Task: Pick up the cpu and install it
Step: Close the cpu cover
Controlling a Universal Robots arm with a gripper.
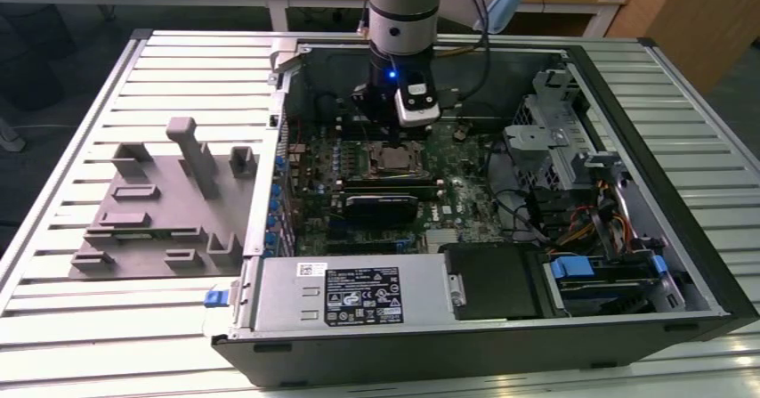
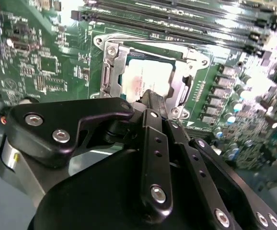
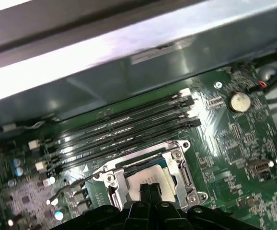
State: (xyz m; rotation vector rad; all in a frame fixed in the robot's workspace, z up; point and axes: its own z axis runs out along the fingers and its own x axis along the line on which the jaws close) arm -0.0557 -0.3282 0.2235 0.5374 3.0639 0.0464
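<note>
Cpu (image 2: 147, 76): silvery-grey top plate with a pale edge.
Socket frame (image 2: 110, 76): bright silver.
Motherboard (image 2: 42, 43): green, patterned with fine traces.
Memory slots (image 3: 119, 130): black.
Gripper (image 2: 150, 96): black with silver screw heads.
Tray block (image 1: 155, 211), near the table's (image 1: 95, 327) edge at the exterior view's left: plain grey.
Table: pale grey, ribbed with parallel slats.

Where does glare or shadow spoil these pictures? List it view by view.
First wrist view: strong glare along the case wall. Second wrist view: cpu and memory slots washed by reflections, gripper dark in the foreground. Exterior view: even light, motherboard somewhat shaded.
</note>
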